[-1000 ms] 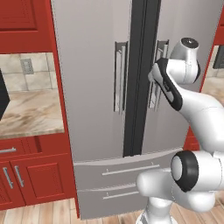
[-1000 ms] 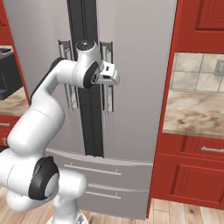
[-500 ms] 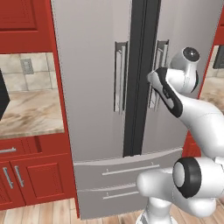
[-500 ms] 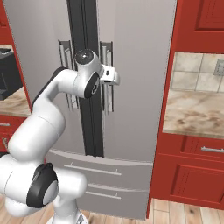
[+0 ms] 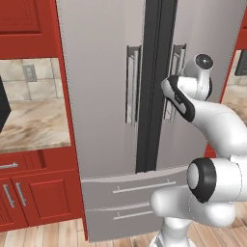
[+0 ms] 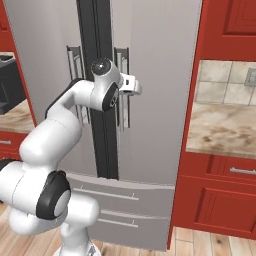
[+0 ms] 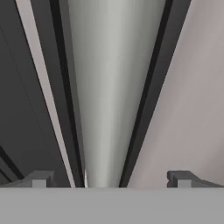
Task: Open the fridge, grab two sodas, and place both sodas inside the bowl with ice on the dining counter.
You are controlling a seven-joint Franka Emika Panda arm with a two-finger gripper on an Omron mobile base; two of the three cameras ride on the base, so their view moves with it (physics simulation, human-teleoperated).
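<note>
1. Gripper stood wide open in the hand view, one dark fingertip low at the left and the other low at the right, with the pale bar of a door handle running up the frame between them; nothing was clamped.
2. Whether the fingertips touched the handle could not be told; the bar lay in the gap, close in front of the hand.
3. In the right base view the gripper sat at the centre of the frame, against the right-hand door handle of the fridge.
4. In the left base view the arm rose from the lower right and its white wrist covered the lower part of that same handle at the middle right of the frame.
5. Fridge filled the middle of the left base view, both doors shut, a dark seam between them and two drawers below.
6. Red cabinets and a marbled bench stood at the right of the right base view.
</note>
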